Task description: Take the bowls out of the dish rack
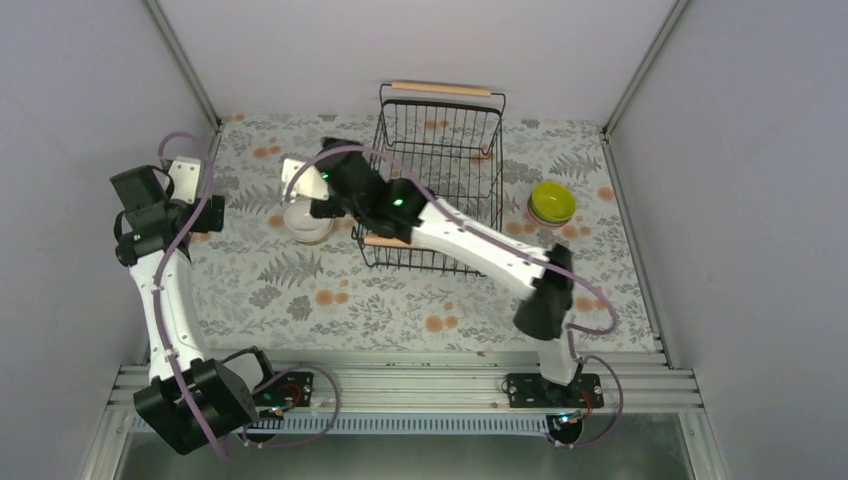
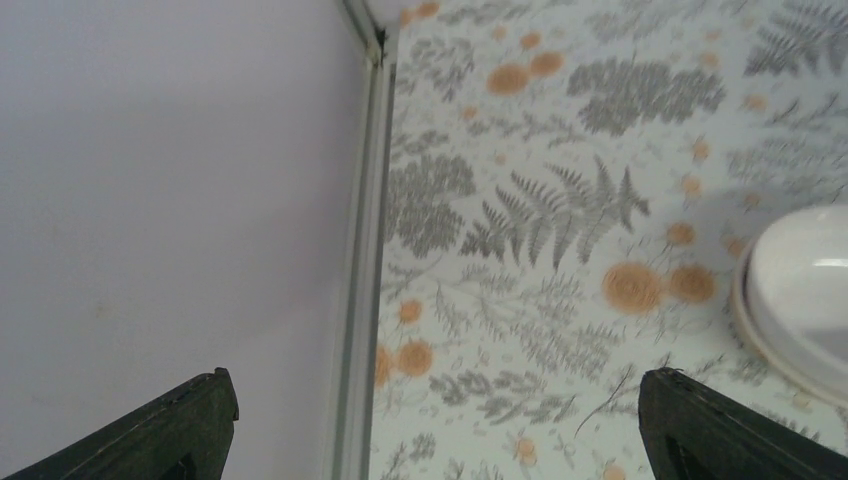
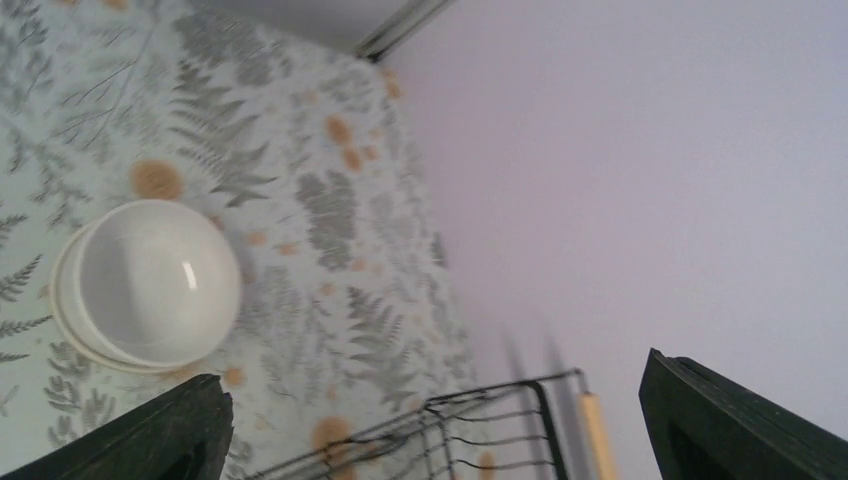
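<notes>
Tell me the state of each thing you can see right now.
dish rack: upright, no bowl visible inside.
white bowl: on the table, left of the rack, ungripped.
green bowl: on the table, right of the rack.
left gripper: open, empty.
right gripper: open, empty.

open bench (image 1: 330,305) runs along the near side of the rack (image 1: 440,135). the right arm (image 1: 480,245) slants over the rack's near right corner, blocking that way in. a white bowl (image 1: 308,224) sits just left of the rack, a green bowl (image 1: 552,203) just right.
</notes>
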Robot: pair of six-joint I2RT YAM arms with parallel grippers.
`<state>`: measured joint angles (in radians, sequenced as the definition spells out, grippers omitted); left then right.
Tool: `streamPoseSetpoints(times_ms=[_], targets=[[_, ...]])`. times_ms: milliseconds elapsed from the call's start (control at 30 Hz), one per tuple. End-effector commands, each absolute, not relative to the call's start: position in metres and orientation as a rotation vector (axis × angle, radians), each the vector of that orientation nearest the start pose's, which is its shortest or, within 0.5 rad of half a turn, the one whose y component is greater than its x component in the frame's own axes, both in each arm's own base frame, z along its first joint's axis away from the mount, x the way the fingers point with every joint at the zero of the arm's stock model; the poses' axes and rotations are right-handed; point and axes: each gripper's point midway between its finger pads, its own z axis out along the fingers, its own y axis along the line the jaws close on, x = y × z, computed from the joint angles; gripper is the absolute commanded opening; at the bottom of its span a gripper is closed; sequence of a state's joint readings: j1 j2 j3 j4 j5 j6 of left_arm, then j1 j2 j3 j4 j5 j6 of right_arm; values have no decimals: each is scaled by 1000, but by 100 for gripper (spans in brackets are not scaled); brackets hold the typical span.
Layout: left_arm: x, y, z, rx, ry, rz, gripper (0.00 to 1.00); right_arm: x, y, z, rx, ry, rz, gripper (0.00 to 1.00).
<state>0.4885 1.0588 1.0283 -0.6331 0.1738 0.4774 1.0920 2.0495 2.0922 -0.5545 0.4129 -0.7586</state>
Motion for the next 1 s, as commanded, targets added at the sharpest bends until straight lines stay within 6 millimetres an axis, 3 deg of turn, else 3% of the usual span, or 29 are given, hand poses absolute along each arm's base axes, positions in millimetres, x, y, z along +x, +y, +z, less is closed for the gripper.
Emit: streamPoseSetpoints(times_ms=[0, 133, 267, 400, 500, 600, 800, 967], targets=[[328, 106, 278, 82, 2175, 261, 100, 342, 438, 361, -1304, 1430, -242, 100], [362, 75, 300, 123, 2165, 304, 100, 374, 378, 369, -1222, 1525, -235, 100], [397, 23, 314, 227, 2162, 253, 100, 394, 326, 361, -1167, 1618, -223, 100], [423, -30, 319, 376, 2151, 189, 100, 398, 279, 357, -1120, 1680, -210, 100], [435, -64, 326, 479, 2117, 190, 100, 401, 242, 343, -1085, 1753, -198, 100], [444, -84, 332, 526, 2080, 236, 100, 400, 210, 333, -1029, 1824, -135, 100], [452, -112, 324, 562, 2080, 237, 100, 396, 167, 315, -940, 1899, -97, 100], [446, -127, 323, 601, 2052, 174, 100, 396, 156, 298, -919, 1948, -48, 100]])
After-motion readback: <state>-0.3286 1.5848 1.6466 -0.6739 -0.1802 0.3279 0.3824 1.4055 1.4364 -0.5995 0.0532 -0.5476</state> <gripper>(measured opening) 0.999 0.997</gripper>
